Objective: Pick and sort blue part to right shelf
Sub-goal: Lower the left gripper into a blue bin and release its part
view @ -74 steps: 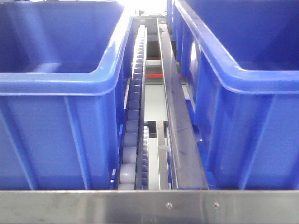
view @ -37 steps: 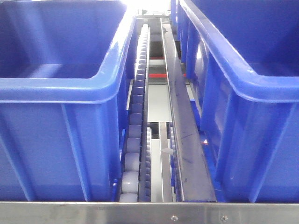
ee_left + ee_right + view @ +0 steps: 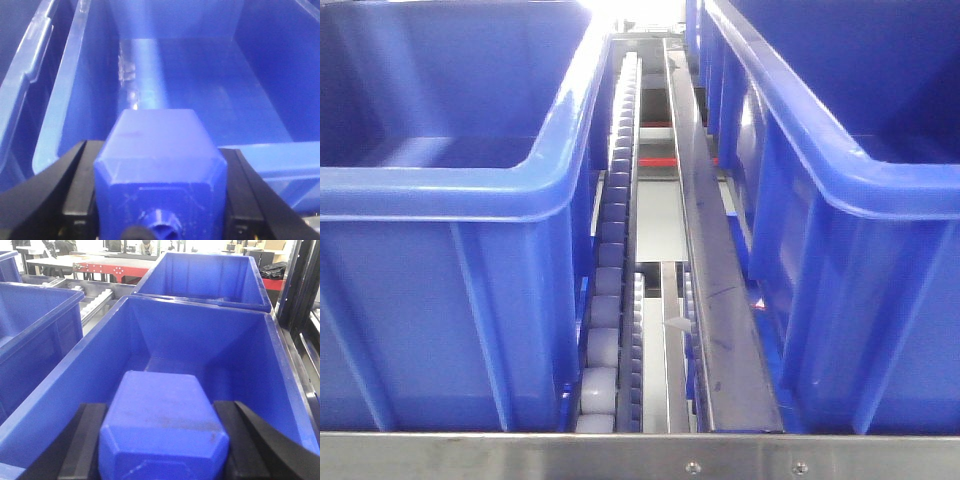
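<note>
In the left wrist view my left gripper [image 3: 159, 200] is shut on a blue part [image 3: 159, 160], a blocky piece with bevelled corners, held above the near end of a blue bin [image 3: 210, 105]. In the right wrist view my right gripper [image 3: 162, 440] is shut on a second blue part [image 3: 162, 420], held over the near end of another blue bin [image 3: 200, 345]. The black fingers [image 3: 85, 440] press both sides of it. Neither gripper shows in the front view.
The front view shows two large blue bins, left [image 3: 450, 180] and right [image 3: 850, 170], on a shelf with a roller track [image 3: 610, 270] and a steel rail [image 3: 715, 300] between them, behind a steel front bar [image 3: 640, 455]. A further bin [image 3: 205, 277] stands behind.
The front view shifted slightly between one second and half a second ago; the bins and rail sit a little further right. Since then nothing has moved.
</note>
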